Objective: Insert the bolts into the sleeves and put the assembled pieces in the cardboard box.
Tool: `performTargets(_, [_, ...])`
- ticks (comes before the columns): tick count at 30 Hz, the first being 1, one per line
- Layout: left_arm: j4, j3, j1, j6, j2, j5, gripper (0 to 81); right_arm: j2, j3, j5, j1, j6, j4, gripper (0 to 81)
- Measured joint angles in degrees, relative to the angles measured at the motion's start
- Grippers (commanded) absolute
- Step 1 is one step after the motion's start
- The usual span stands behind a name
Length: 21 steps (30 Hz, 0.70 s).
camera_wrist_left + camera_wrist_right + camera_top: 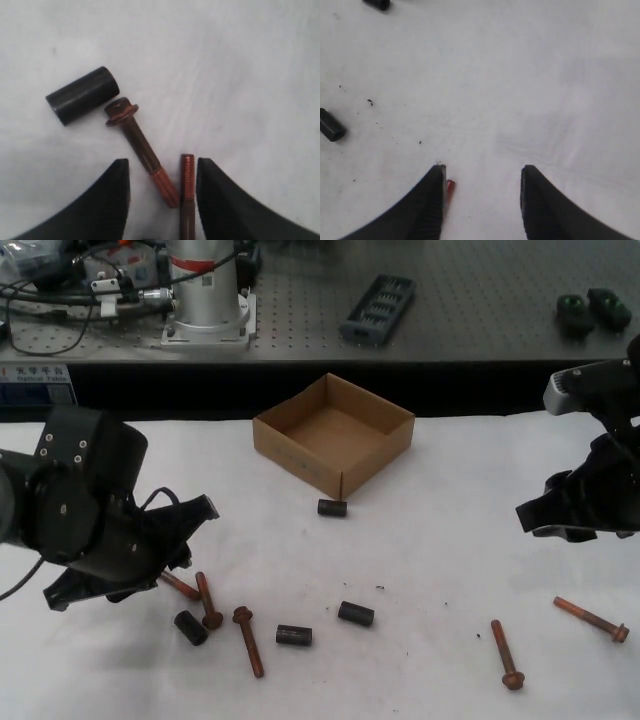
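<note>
Above bolt (141, 150), left fingers (100, 210) apart, empty.

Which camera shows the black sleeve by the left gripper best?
The left wrist view: the sleeve lies close up and whole, beside a bolt. The high view shows the same sleeve small and far off. The right wrist view faces other sleeves.

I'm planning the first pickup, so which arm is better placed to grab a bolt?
Left. Two bolts' threaded ends lie between the open left gripper's fingers, a sleeve close by. The open right gripper has just a bolt tip at one finger.
</note>
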Motion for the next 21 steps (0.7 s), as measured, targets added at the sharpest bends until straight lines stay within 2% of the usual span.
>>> performTargets(10, [-4.2, 0.4, 0.0, -0.9, 3.0, -2.0, 32.2, -0.3, -0.1, -0.5, 0.0, 0.0, 0.0, 34.9])
performTargets(21, [-9.7, 0.3, 0.0, -2.8, 6.7, 0.4, 31.9, -0.8, -0.1, -0.9, 0.0, 0.0, -0.4, 34.9])
